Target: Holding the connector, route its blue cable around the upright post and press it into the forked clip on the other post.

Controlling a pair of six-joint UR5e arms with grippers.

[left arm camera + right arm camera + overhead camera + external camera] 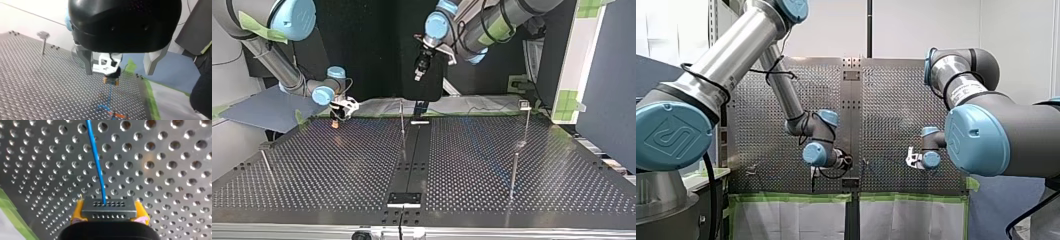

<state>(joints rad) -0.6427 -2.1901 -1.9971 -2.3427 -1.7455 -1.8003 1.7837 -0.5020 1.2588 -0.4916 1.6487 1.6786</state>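
In the right wrist view my right gripper [109,212] is shut, its yellow pads [77,211] clamping a black connector [109,204]. The blue cable [96,157] runs from the connector out over the perforated plate. The left wrist view shows my left gripper [118,72] open, its metal fingers [87,61] spread, hovering well above and apart from the connector [111,80] and the cable [109,96]. In the top view my right gripper [343,107] is low at the back left and my left gripper [419,70] hangs high at the back middle. A thin upright post [402,117] stands near the middle.
A taller post with a forked clip [524,104] stands at the top view's back right, with a plain post [514,175] nearer the camera and another post [267,165] at the left. The cable's far end lies by an orange piece [118,115]. Green tape [791,197] edges the table.
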